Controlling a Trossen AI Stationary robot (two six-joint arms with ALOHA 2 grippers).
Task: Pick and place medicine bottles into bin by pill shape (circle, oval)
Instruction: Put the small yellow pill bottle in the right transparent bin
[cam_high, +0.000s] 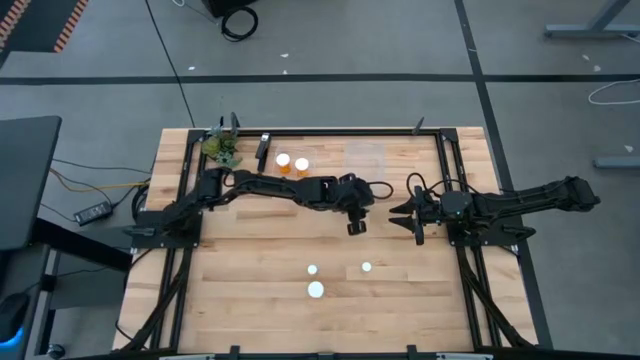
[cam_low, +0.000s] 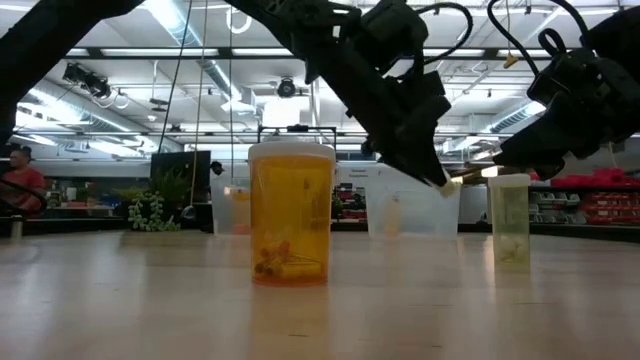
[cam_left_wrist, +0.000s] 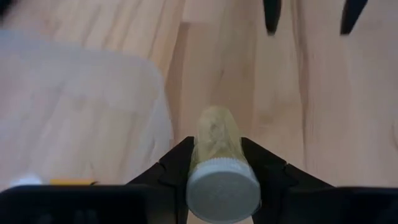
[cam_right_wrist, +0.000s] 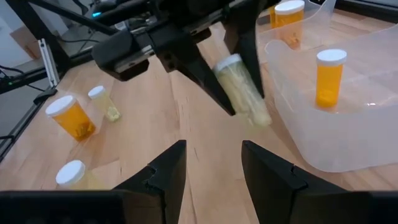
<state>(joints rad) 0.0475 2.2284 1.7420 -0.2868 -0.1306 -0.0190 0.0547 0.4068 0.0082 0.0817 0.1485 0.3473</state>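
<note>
Wooden tabletop (cam_high: 250, 250) fills the overhead shot, framed by dark rails, with a big hall of ceiling lights and shelving stretching behind it in the low view, a person in red sitting far off at that picture's edge. Both arms reach in toward the middle. Up at the far side sits a clear plastic bin (cam_right_wrist: 348, 143), and in it one orange bottle (cam_right_wrist: 330, 78) stands upright with its white cap on; a second orange bottle (cam_right_wrist: 288, 22) stands beyond it, though whether it is inside a bin I cannot tell. Now the left gripper (cam_high: 357, 222) hangs near the table's centre, just beside that bin, and it is clamped on a small pale bottle (cam_right_wrist: 242, 87), held tilted in the air, white cap toward the wrist, pale pills showing through the side. Across from it the right gripper (cam_high: 412, 215) hovers with nothing between its fingers, jaws standing a little apart. Down on the near half of the table three more bottles wait: an orange one (cam_low: 291, 212) with yellowish pills in the bottom, a pale one (cam_low: 509, 220) standing with pale pills in it, and another white-capped one (cam_right_wrist: 73, 173) close by. Off at the far corner, a small green plant (cam_high: 222, 148).
</note>
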